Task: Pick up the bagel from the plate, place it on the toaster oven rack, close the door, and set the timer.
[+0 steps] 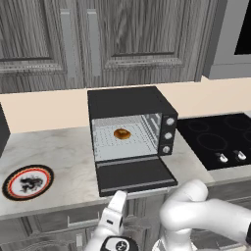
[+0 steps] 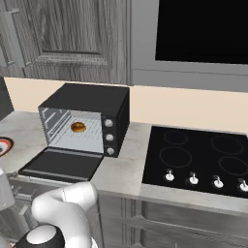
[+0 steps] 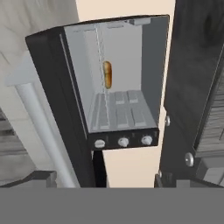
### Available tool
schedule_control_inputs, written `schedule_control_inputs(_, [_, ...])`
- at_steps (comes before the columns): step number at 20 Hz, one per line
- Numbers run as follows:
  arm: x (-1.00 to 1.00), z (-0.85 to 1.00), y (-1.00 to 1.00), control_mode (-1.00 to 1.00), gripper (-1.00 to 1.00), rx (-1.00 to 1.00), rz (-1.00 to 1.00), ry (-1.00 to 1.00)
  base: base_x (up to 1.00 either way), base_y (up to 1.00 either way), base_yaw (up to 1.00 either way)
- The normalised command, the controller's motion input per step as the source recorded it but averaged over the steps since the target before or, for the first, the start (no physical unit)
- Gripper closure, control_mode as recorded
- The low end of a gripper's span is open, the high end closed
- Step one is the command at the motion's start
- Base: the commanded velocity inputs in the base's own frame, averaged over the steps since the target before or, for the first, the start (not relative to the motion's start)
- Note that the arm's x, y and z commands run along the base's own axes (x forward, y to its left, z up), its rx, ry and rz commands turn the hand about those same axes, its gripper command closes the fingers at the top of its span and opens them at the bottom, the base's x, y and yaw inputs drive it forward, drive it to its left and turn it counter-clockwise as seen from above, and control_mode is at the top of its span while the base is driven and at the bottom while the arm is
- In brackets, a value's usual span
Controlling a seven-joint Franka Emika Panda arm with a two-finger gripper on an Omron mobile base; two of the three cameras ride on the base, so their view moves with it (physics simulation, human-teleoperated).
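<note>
The bagel [image 1: 121, 133] [image 2: 78, 127] [image 3: 107, 74] lies on the toaster oven rack [image 1: 138, 140] [image 2: 65, 139] inside the black oven. The door [image 1: 135, 175] [image 2: 60, 164] [image 3: 61, 87] hangs folded down flat over the counter edge, its silver bar handle [image 3: 39, 127] towards me. The plate [image 1: 28, 182] [image 2: 2, 145] sits bare on the counter, left of the oven. My gripper [image 3: 105, 180] is open and holds nothing. It is in front of the oven, above the level of the lowered door, facing the oven mouth. Three silver knobs [image 1: 169, 135] [image 2: 109, 137] [image 3: 123, 142] line the oven's right side.
A black cooktop [image 1: 215, 137] [image 2: 198, 160] with front knobs lies right of the oven. Grey wooden cabinets [image 1: 73, 39] [image 2: 63, 34] hang above the counter. A dark appliance [image 2: 203, 29] is mounted over the cooktop. Bare counter [image 1: 63, 157] separates plate and oven.
</note>
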Motion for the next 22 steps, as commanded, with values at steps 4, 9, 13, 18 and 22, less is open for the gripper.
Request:
schedule_control_inputs(4, [0.16, -0.24, 0.0, -1.0, -1.0, 0.0, 0.0, -0.12, 0.0, 0.0, 0.0])
schedule_control_inputs(9, [0.19, -0.19, 0.0, -1.0, -1.0, 0.0, 0.0, -0.09, 0.0, 0.0, 0.0])
schedule_control_inputs(13, [0.14, -0.12, 0.12, -1.0, -1.0, 0.0, 0.0, -0.06, 0.0, 0.0, 0.0])
schedule_control_inputs(18, [0.14, -0.2, 0.18, -1.0, -1.0, 0.0, 0.0, -0.08, 0.0, 0.0, 0.0])
schedule_control_inputs(22, [0.16, -0.22, 0.2, -1.0, -1.0, 0.0, 0.0, -0.09, 0.0, 0.0, 0.0])
